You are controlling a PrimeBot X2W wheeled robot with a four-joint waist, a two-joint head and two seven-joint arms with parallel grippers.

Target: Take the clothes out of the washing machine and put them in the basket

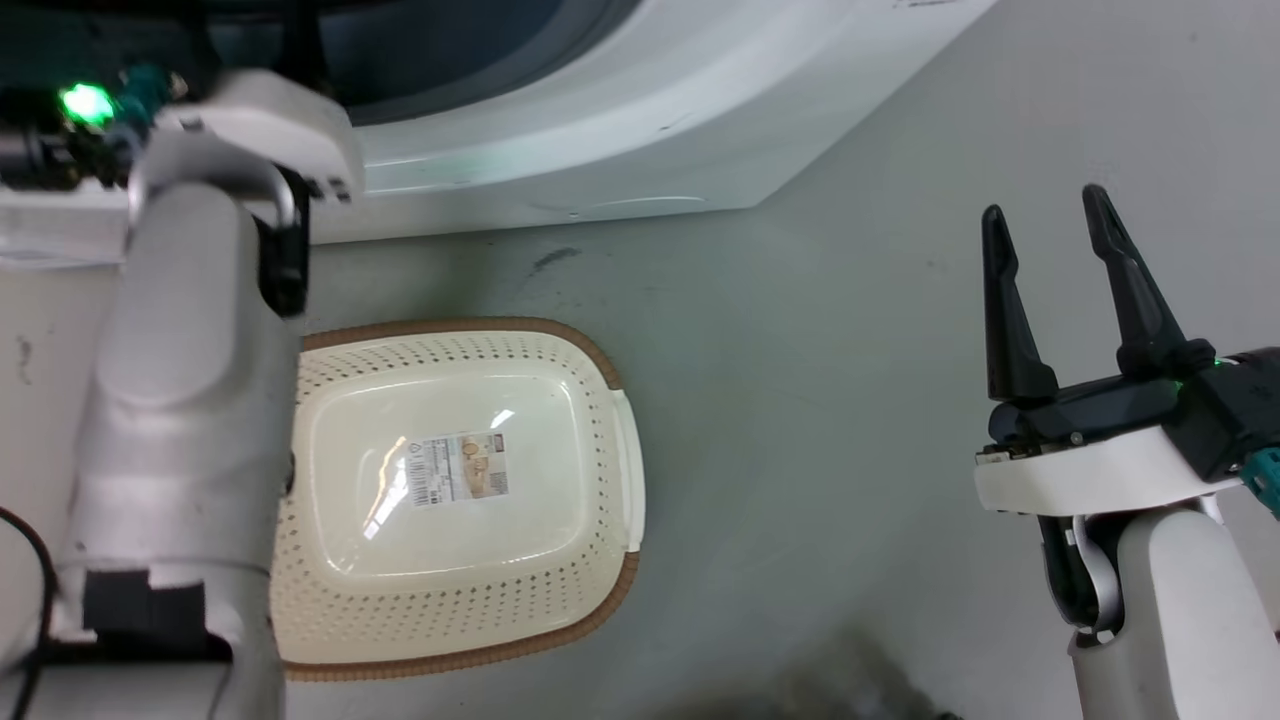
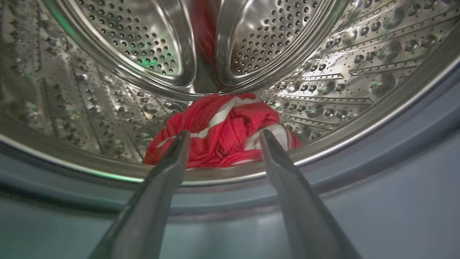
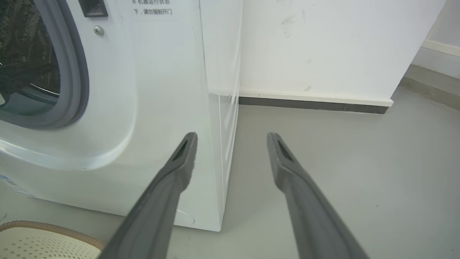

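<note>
The red clothes (image 2: 222, 133) with white trim lie bunched at the bottom front of the washing machine's steel drum (image 2: 107, 97). My left gripper (image 2: 223, 135) is open at the porthole, fingers pointing at the heap from just outside it, nothing between them. In the head view the left forearm (image 1: 190, 400) reaches up toward the washing machine (image 1: 620, 120). The cream basket (image 1: 460, 490) with a brown rim stands empty on the floor below the machine. My right gripper (image 1: 1045, 225) hangs open over the floor to the right, holding nothing.
The grey door seal (image 3: 77, 72) rings the porthole. A white wall with a dark skirting (image 3: 312, 104) runs behind the machine's right side. The basket's corner (image 3: 43, 241) lies at the machine's foot. Grey floor (image 1: 850, 400) spreads between basket and right gripper.
</note>
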